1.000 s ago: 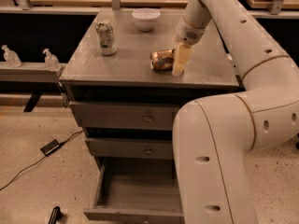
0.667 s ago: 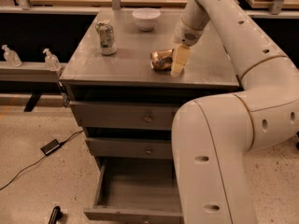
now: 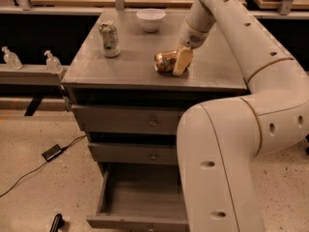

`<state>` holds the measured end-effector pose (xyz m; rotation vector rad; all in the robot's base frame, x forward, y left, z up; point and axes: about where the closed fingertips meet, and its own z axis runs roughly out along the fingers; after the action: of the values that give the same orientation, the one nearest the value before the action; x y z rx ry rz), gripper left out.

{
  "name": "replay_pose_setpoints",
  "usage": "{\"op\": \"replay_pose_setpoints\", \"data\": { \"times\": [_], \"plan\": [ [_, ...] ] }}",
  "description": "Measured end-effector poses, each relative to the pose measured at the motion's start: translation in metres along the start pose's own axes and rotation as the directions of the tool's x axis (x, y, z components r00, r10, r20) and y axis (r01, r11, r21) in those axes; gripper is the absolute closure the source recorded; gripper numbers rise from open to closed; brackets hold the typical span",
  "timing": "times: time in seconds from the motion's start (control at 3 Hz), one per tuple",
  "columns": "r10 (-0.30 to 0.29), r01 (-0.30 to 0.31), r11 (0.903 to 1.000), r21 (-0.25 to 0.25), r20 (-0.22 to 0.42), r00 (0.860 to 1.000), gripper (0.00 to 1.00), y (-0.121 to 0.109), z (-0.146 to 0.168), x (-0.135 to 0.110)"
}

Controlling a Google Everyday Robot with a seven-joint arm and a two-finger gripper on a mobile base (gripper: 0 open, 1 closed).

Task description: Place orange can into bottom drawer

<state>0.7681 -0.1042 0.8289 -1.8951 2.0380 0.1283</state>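
Your tool [image 3: 179, 62] is down on the grey metal tabletop [image 3: 120, 67], right against the right end of the small, dented, shiny orange can [image 3: 165, 62]. The can lies on its side near the middle of the surface. You cannot tell from here whether the tool is clamped on the can or merely set against it, so treat the hold as unproven.

That looks like the main risk. A crushed, slick can on its side may roll or squirt out if the hold is off-centre, and a lift could then leave it behind or tip it over the front edge. The deep grey bottom drawer [image 3: 140, 195] stands pulled open, directly below the tabletop, so the can must travel out past the front edge and then down. A release too early or too far forward would put it on the floor instead.

Mind the robot's own bulky white arm [image 3: 227, 144], which fills the space just right of the open drawer and crowds the way down. The two shallow upper drawers [image 3: 128, 121] are closed and do not jut out. The upright green-and-white can [image 3: 110, 39] and the white bowl [image 3: 151, 19] stand well apart, to the left and rear. A black adapter [image 3: 51, 152] with its cable lies on the floor left of the cabinet.
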Motion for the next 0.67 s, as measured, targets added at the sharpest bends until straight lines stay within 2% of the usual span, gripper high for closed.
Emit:
{"op": "replay_pose_setpoints", "data": {
  "times": [0.67],
  "plan": [
    [-0.005, 0.005, 1.0, 0.007, 0.012, 1.0, 0.88, -0.0025, 0.002, -0.0035]
  ]
}}
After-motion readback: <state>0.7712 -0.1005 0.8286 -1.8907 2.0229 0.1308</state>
